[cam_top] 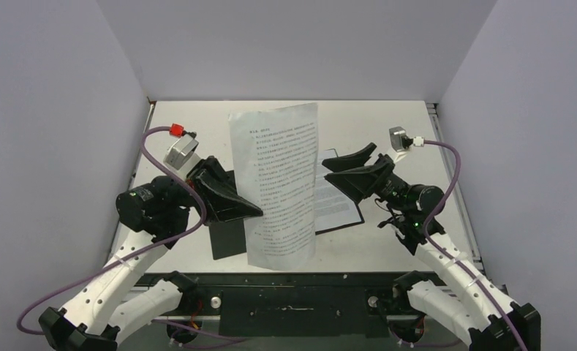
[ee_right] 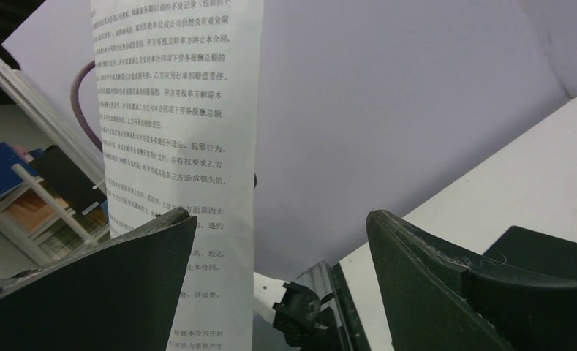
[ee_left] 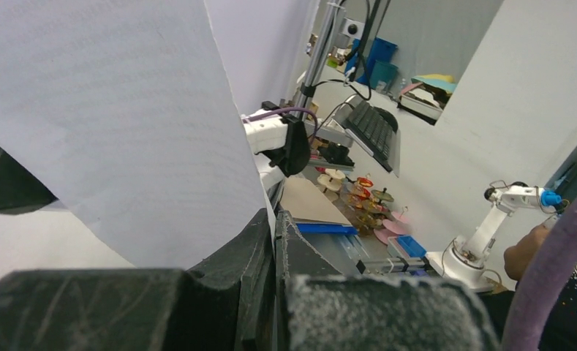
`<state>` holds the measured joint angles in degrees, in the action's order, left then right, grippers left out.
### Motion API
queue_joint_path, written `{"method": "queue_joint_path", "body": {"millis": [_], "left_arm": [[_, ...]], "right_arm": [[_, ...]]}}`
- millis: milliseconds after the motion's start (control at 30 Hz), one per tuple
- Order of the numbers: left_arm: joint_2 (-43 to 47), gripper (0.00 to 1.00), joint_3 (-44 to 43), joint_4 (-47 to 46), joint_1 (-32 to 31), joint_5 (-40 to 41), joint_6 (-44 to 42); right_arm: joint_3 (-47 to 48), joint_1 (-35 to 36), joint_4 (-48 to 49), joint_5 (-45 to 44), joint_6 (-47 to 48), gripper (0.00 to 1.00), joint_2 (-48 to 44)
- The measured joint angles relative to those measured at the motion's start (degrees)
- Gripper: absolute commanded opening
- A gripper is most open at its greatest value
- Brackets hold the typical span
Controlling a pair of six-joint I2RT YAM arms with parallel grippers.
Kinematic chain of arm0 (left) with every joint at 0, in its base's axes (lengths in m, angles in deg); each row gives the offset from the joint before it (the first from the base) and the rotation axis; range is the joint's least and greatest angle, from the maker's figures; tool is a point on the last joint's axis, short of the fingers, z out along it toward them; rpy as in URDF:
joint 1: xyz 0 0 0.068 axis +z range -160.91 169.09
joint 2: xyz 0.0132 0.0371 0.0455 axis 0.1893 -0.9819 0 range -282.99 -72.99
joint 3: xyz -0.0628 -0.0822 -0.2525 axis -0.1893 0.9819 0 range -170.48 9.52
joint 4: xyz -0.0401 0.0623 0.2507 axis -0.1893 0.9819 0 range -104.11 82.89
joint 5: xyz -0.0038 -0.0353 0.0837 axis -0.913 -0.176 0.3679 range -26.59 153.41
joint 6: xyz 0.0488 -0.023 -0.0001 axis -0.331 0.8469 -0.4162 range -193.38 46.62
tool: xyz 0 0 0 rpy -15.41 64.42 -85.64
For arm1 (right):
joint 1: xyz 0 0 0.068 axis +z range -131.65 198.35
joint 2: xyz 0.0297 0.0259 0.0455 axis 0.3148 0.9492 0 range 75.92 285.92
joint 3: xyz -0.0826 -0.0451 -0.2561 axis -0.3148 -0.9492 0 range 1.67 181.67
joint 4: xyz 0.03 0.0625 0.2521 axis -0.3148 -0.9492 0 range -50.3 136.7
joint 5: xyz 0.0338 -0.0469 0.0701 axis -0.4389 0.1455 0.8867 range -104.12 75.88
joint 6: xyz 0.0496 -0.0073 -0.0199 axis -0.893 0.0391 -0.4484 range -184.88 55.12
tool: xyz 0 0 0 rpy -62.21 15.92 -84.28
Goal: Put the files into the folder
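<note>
White table (cam_top: 387,124); left jaws pinch sheet (cam_top: 278,183), dense Chinese print.

The file (cam_top: 281,186) is showing white with dense rows of small black print, and the folder (cam_top: 227,240) is showing plain black inside. The desk (cam_top: 387,121) is looking white, the left claw (cam_top: 258,210) and right claw (cam_top: 325,171) matte black, their cables (cam_top: 151,142) purple.

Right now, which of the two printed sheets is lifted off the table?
The sheet pinched by the left gripper: it stands upright in the air. The other sheet lies flat on the open folder, near the right gripper.
</note>
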<state>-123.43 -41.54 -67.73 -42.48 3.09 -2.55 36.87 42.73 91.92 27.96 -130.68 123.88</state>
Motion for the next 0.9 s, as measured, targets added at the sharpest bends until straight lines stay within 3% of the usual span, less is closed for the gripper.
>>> {"method": "queue_joint_path", "body": {"millis": [300, 533, 900], "left_arm": [[0.07, 0.0, -1.07, -0.92, -3.67, 0.0, -0.04], [0.26, 0.0, -1.2, 1.36, -3.98, 0.09, -2.4], [1.9, 0.0, -1.2, 6.45, -3.98, 0.5, -6.62]], "right_arm": [[-0.85, 9.75, 16.5, 0.37, -6.51, 0.9, 6.67], [-2.51, 11.41, 33.66, 1.75, -13.99, 0.91, 8.81], [-3.41, 11.41, 39.87, 2.36, -17.27, 0.95, 3.23]]}}
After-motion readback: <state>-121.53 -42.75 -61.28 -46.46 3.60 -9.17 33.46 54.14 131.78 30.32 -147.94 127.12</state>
